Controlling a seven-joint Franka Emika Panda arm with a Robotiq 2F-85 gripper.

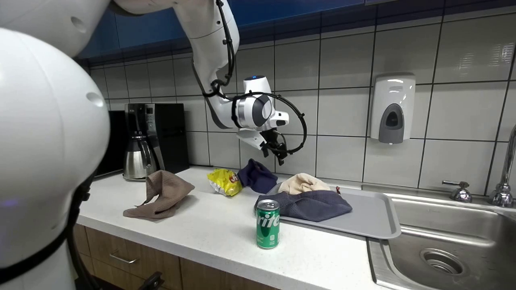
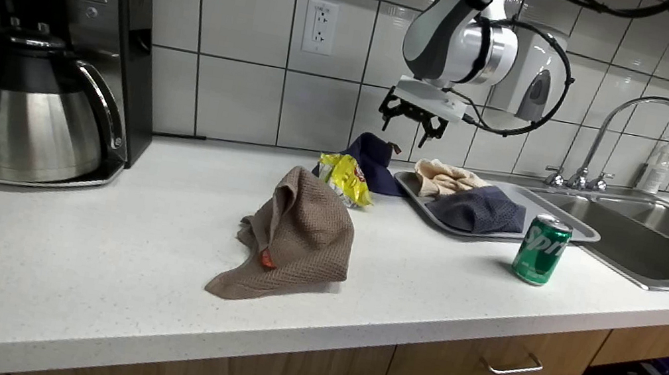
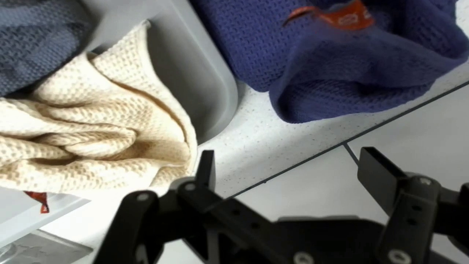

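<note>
On the tray (image 1: 371,215) lie one cream cloth (image 1: 304,184) and one slate cloth (image 1: 309,206).

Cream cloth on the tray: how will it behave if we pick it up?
The cream cloth is likely floppy, given its loose, crumpled folds. It probably won't slip easily: the weave looks coarse and textured. Its raised folds may be easy to pinch, though the rest would likely sag.
</note>
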